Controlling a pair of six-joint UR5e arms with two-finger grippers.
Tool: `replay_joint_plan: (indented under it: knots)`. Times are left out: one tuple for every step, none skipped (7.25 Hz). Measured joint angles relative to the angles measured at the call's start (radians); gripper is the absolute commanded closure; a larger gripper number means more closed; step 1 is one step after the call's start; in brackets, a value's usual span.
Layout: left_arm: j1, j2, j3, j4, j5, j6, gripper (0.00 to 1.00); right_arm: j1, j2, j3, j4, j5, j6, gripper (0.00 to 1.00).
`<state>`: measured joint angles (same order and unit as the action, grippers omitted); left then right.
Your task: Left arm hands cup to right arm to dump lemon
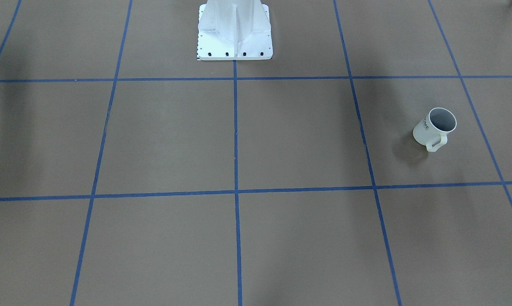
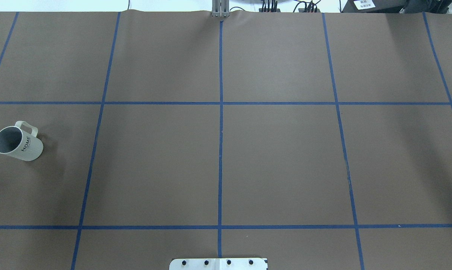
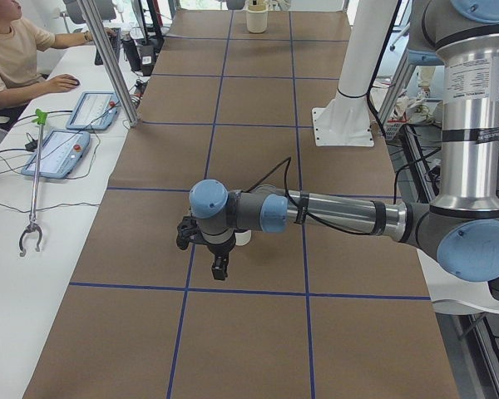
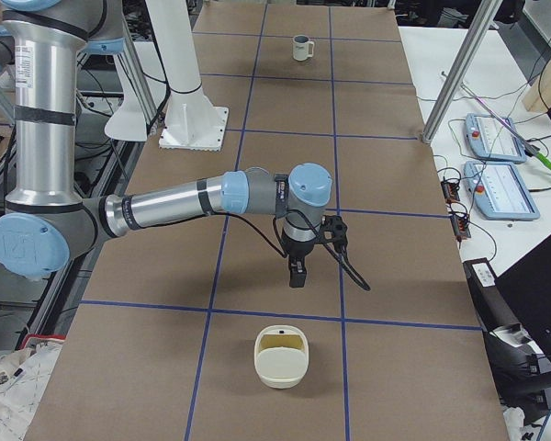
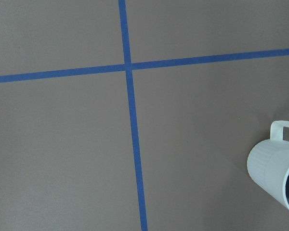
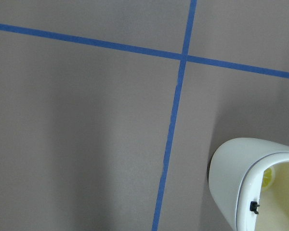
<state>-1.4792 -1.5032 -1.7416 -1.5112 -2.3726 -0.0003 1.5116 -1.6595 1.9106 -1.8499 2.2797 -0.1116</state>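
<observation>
1. Weighing the risks: the cup [image 1: 434,127] stood upright at the table's [image 2: 278,165] left end, well apart from the white tub [image 4: 282,356]. A slack hold on its smooth round wall could tip it during the hand-over.
2. The left gripper [image 3: 220,266] hung near the cup and the right gripper [image 4: 297,274] near the tub. Neither held the cup, and both were wide open.
3. The cup's grey inside looked empty. A yellow bit in the tub, likely the lemon [image 6: 267,177], suggested there might be nothing to pour.
4. The cup was cream with an angular loop handle. The table was matte brown, crossed by blue tape lines [image 2: 220,150].
</observation>
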Motion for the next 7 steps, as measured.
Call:
replay_joint_plan:
  knots:
    - [-0.001, 0.001, -0.007, 0.003, 0.0, -0.001, 0.0, 0.0, -0.003, 0.009, 0.0, 0.004, 0.0, 0.0]
    - [-0.001, 0.001, -0.019, 0.013, 0.001, -0.001, 0.0, 0.0, -0.011, 0.03, -0.002, 0.004, 0.001, 0.0]
    - [-0.002, 0.004, -0.052, 0.04, 0.002, -0.006, 0.0, 0.001, -0.016, 0.041, -0.005, 0.002, 0.002, 0.0]
    - [-0.002, 0.007, -0.089, 0.078, 0.004, -0.013, 0.0, 0.001, -0.022, 0.043, -0.007, 0.002, 0.002, 0.0]
    - [-0.002, 0.007, -0.109, 0.101, 0.006, -0.017, 0.0, 0.001, -0.035, 0.041, -0.007, 0.002, 0.002, 0.0]
    - [-0.001, 0.006, -0.108, 0.106, 0.006, -0.018, 0.0, 0.001, -0.047, 0.032, -0.003, 0.005, 0.003, 0.0]
    - [-0.001, 0.006, -0.102, 0.104, 0.006, -0.017, 0.0, 0.0, -0.041, 0.018, -0.001, 0.005, 0.006, 0.0]
